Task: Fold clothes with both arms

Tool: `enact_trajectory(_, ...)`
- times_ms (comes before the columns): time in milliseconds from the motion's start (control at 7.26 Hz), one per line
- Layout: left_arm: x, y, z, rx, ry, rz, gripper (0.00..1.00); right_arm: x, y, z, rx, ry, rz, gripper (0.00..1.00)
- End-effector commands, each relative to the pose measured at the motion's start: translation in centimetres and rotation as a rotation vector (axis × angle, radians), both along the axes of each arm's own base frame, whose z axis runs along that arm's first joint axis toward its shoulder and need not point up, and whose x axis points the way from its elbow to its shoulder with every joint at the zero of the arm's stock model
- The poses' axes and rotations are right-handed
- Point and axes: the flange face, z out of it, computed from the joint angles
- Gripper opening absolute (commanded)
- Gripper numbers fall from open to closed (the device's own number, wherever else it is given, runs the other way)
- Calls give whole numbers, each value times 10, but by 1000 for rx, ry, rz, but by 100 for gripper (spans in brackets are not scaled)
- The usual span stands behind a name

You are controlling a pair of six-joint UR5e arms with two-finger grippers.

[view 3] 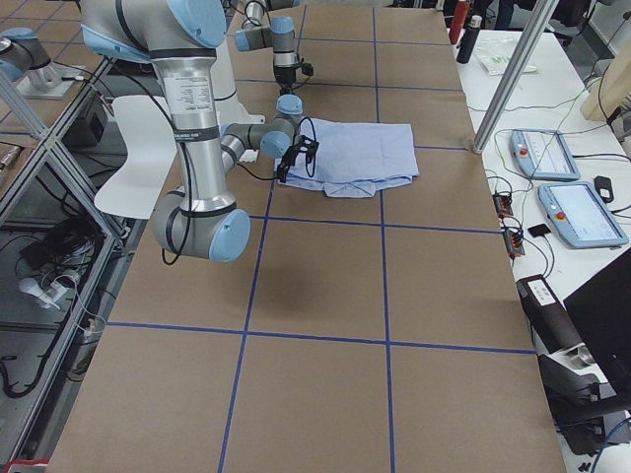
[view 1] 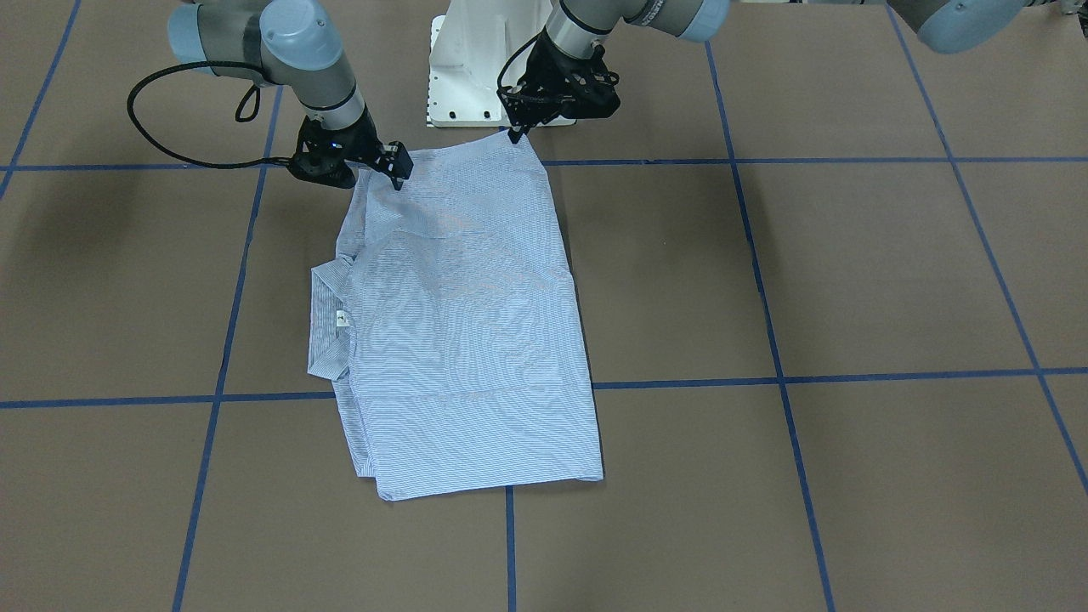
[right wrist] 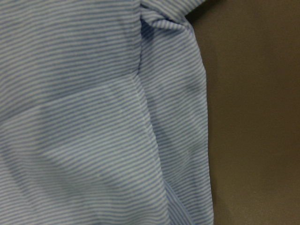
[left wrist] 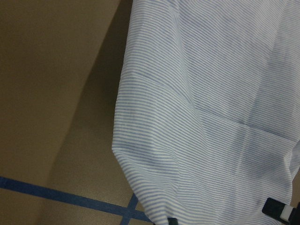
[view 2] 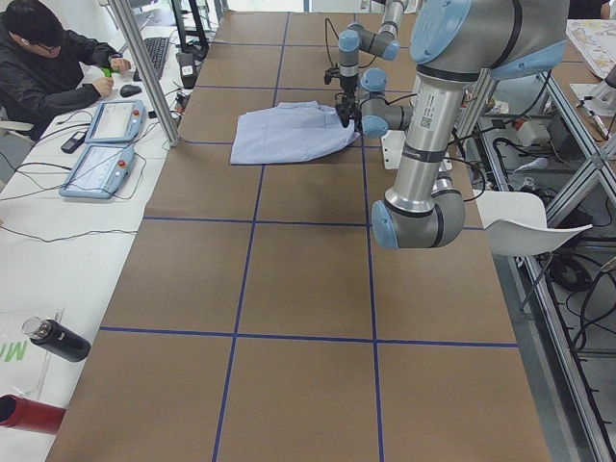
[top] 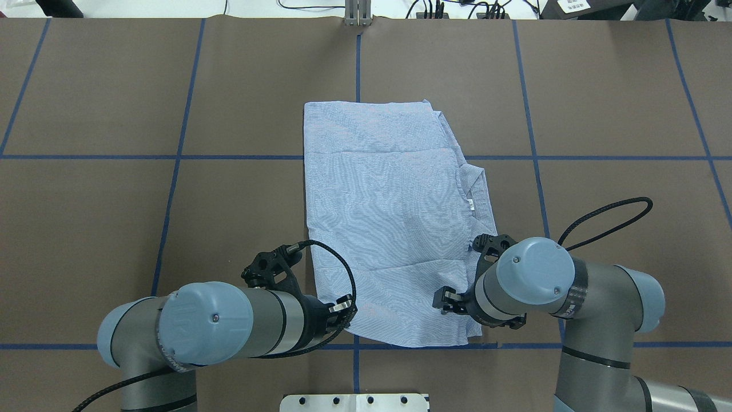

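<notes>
Shirt (top: 389, 229) fabric, pinstriped in blue and white, lies as a rough rectangle in the middle of the brown worktop (top: 114, 229), already doubled over on itself, with its collar (top: 477, 197) and small white neck label (top: 470, 204) showing at the right edge in the overhead view. Blue tape lines (top: 177, 154) divide the surface into squares, and the cloth straddles several of them. Both arms reach to the shirt's near edge, the one closest to the white pedestal base (view 1: 476, 68). The left end effector (view 1: 516, 129) sits at the near left corner and the front view shows that corner drawn up into a small peak between its fingertips, so it looks clenched on the shirt. The right end effector (view 1: 398, 172) meets the cloth at the near right corner, by the collar side, but is still open and holds no fabric yet. The wrist cameras show stripes and seams close up. From here the likely move is carrying this near edge over to the far edge, and the risks are plain: a thin pinch could slip out partway, one arm leading the other would skew the fold, and several stacked layers may separate so that only the top sheet lifts, leaving the rest bunched.
</notes>
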Motion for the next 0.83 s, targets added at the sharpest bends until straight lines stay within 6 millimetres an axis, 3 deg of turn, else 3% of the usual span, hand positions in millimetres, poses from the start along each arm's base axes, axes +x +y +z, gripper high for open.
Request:
enact_trajectory(0,-1,0,0,1,1,1,0,-3,2,0,-2,1,-5,93)
enact_trajectory(138,-2,-1,-1,0,3,-1,0,-4,4,0,-1,1,-8,84)
enact_trajectory(688,-3,0,-2,2,6,-1,0,-5,7,0,-2,1,-14,70)
